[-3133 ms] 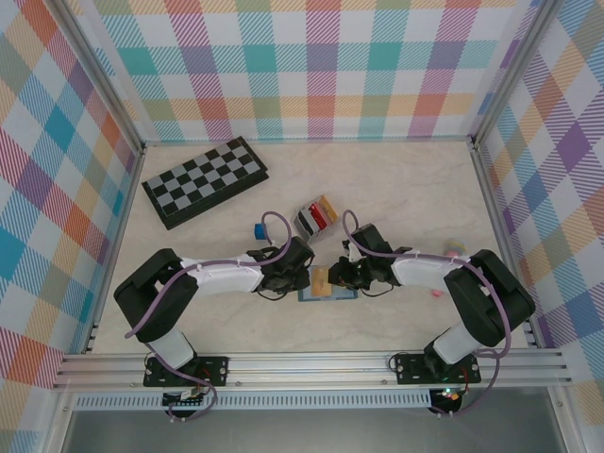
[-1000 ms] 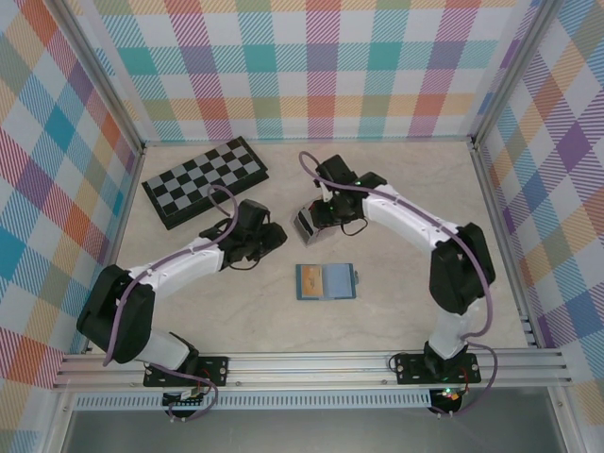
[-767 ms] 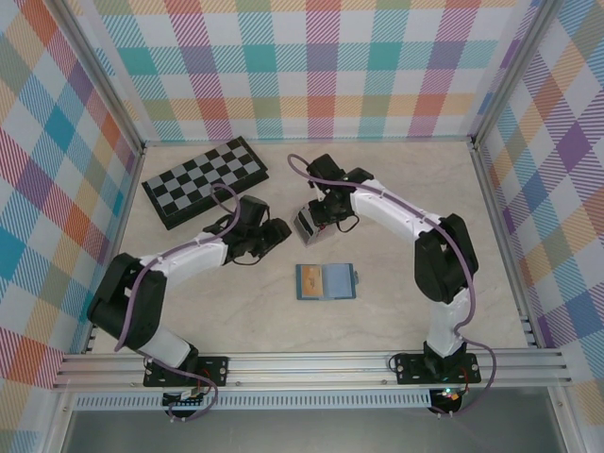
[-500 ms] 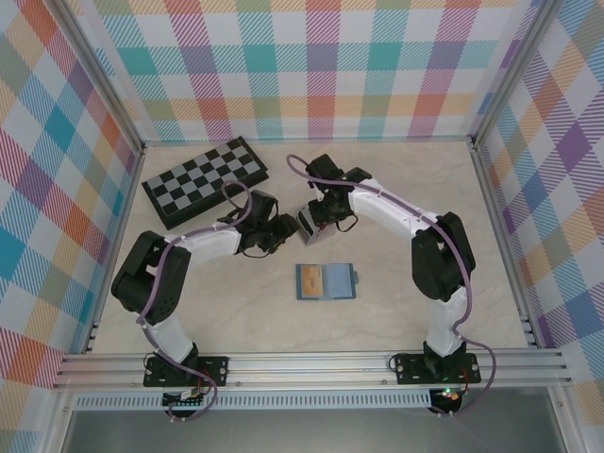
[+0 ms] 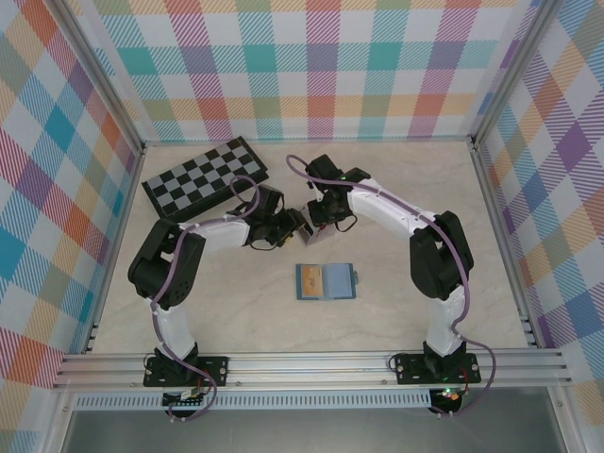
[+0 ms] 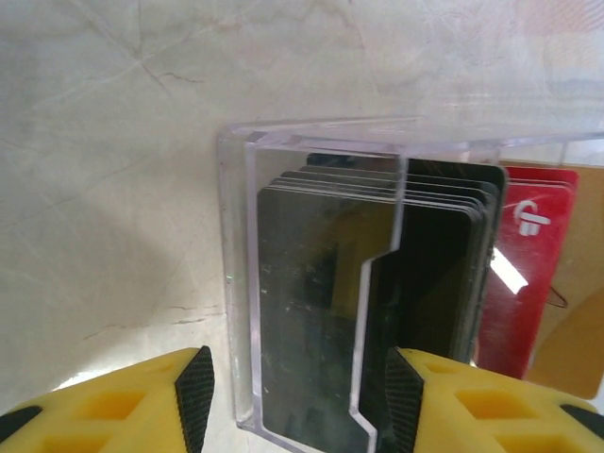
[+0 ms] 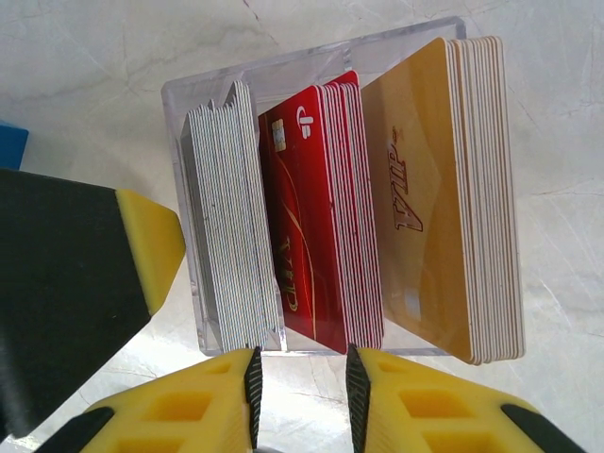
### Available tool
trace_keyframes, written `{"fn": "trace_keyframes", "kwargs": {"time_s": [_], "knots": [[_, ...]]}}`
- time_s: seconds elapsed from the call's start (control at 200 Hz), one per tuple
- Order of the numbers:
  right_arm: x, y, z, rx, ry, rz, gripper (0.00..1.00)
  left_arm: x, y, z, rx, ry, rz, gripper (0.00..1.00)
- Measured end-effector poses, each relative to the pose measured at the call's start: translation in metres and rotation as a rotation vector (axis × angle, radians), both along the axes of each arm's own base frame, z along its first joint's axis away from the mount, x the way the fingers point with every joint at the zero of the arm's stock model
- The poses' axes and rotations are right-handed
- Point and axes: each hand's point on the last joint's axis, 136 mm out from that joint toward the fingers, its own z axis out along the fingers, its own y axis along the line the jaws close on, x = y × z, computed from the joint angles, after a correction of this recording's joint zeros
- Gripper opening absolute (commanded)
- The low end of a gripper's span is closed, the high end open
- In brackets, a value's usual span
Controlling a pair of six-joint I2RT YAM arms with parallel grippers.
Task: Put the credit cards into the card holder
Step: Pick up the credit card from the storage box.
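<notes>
Clear card box sits mid table, near my arms' tips. Black, red, gold credit cards (image 7: 311,217) stand inside. Left gripper (image 6: 297,377) spread open over box end, right gripper (image 7: 300,377) bit open, empty. I think tan card (image 5: 314,280) is already in wallet (image 5: 342,281), cards from box still to go

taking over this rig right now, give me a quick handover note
Left gripper: open, jaws straddling one end of the clear plastic card box, not visibly clamped.
Right gripper: partly open, nothing between its jaws, beside the box's wall by the red stack.
Done: the tan card is in the wallet.
Left: the flat blue-grey wallet nearer the bases still needs more cards. Take another from the clear box and slot it in there.
</notes>
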Motion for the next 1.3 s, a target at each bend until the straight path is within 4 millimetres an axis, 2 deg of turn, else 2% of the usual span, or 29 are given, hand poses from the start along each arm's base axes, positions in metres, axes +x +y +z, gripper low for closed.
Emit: {"fn": "trace_keyframes", "kwargs": {"time_s": [0.13,0.32,0.84,1.12,1.3], "knots": [[0.0,0.0,-0.001,-0.001,0.0,-0.001,0.32,0.002,-0.002,-0.008,-0.008,0.012,-0.004,0.55],[0.002,0.0,-0.003,-0.006,0.002,0.003,0.33,0.004,-0.004,-0.008,-0.016,0.006,-0.007,0.51],[0.024,-0.003,-0.014,-0.12,-0.046,0.046,0.37,0.003,-0.003,-0.009,-0.009,0.003,-0.016,0.5],[0.03,-0.001,-0.026,-0.166,-0.038,0.077,0.37,0.004,-0.004,-0.008,-0.008,0.001,-0.017,0.49],[0.033,-0.003,-0.026,-0.217,-0.063,0.085,0.37,0.004,-0.004,-0.008,-0.009,0.0,-0.017,0.48]]}}
